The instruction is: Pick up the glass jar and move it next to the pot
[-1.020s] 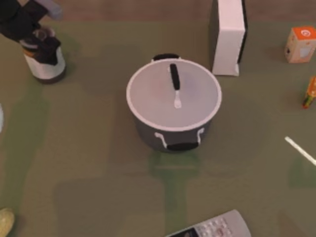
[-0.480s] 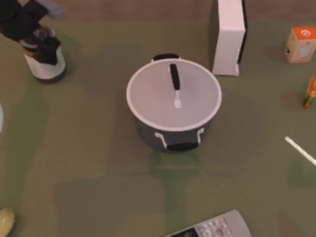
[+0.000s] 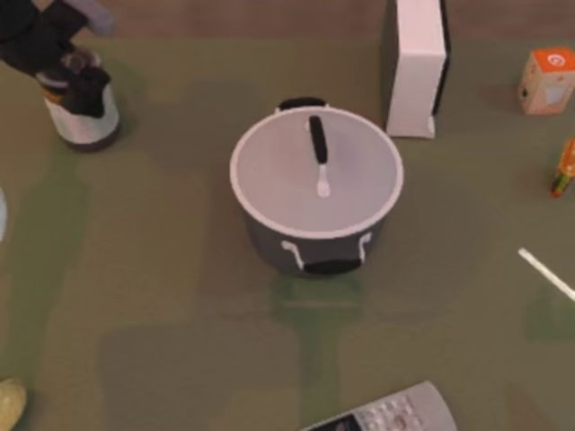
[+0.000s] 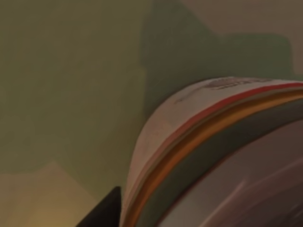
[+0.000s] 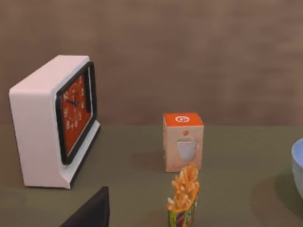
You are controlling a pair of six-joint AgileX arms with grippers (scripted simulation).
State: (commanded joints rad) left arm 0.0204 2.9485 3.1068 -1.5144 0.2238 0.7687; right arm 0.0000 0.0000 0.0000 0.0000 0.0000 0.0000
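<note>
Over the last second almost nothing moved: the left pincer stayed clamped on the glass jar at the tabletop's far left, well apart from the pot; the carry seemingly hadn't begun. The pincer hid the jar's lid. The right pincer was empty.

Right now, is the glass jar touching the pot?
Apart. The top view shows the glass jar at the table's far left under the left hand, with a wide stretch of bare table between it and the pot.
</note>
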